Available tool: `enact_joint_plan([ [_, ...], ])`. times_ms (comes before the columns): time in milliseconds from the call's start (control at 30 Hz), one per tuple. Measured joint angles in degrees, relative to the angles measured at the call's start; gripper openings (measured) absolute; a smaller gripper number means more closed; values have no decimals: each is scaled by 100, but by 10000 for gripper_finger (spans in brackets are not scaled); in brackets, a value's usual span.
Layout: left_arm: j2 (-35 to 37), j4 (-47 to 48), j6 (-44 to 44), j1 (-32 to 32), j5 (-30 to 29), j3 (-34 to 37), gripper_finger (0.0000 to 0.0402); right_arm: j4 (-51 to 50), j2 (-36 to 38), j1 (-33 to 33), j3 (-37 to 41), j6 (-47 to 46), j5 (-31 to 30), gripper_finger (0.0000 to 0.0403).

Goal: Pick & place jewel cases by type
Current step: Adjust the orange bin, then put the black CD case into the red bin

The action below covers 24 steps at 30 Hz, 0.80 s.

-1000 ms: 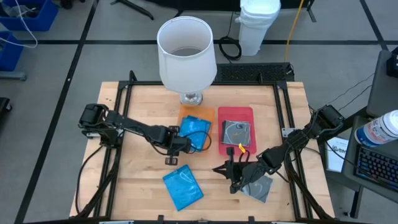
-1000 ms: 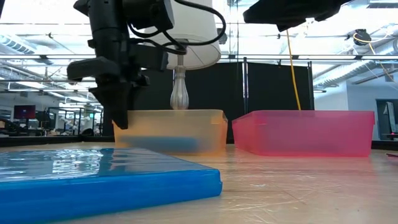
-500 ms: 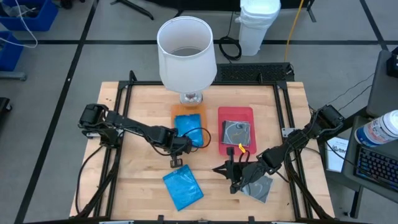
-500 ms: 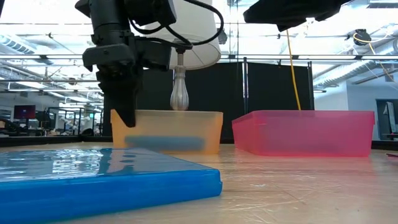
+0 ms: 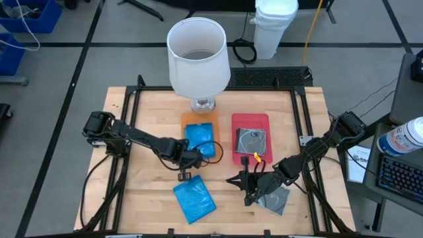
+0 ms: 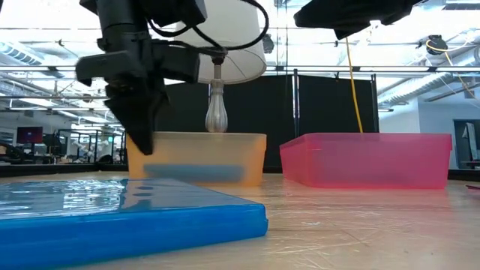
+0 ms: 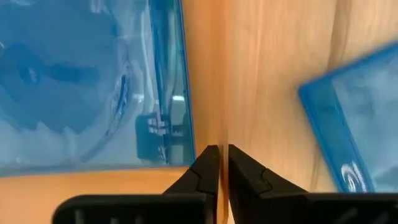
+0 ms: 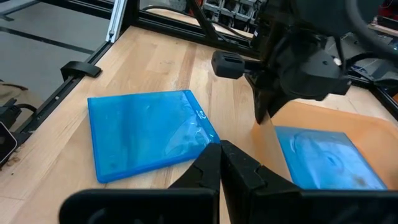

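Observation:
The orange tray [image 5: 198, 119] stands at mid-table with a blue jewel case [image 5: 201, 137] lying flat in it. My left gripper [image 5: 190, 158] points down at the tray's near left corner, shut on its wall. A second blue jewel case [image 5: 195, 199] lies flat on the table near the front edge. To the right, the red tray [image 5: 251, 120] holds a grey case showing a silvery disc [image 5: 252, 140]. Another grey case [image 5: 276, 199] lies on the table under my right arm. My right gripper [image 5: 241, 182] hangs shut above the table, touching nothing. My left gripper pinches the orange tray's thin near wall [image 7: 224, 124] between its two fingers, close to the left corner. One finger [image 7: 205, 168] is inside the tray and one outside. The fingers come from above, pointing down and across the wall. The tray rests flat on the table.
A white lamp [image 5: 198, 56] stands at the far edge, right behind the orange tray. A black frame [image 5: 132, 99] borders the table. Bare wood lies left of the orange tray and between the loose blue case and my right gripper.
My left gripper has shut on the orange tray's wall and gone slightly toward the table's front edge. The tray, with the blue case in it, has slid left along the table and turned to sit squarer to the table.

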<state>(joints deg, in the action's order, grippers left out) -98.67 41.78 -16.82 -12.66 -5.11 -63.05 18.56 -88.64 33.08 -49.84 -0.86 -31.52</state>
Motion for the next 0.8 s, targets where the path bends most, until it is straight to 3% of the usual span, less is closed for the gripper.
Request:
enact_joint_plan([
  [300,2,377,182,-26,-19,4,13,3,0,2,0,0,1,0],
  [600,0,356,628,-22,-91,-27,100,26,0,2,0,-146,5,0],
  [800,0,699,660,-49,-88,-465,152,43,0,2,0,-149,6,0],
])
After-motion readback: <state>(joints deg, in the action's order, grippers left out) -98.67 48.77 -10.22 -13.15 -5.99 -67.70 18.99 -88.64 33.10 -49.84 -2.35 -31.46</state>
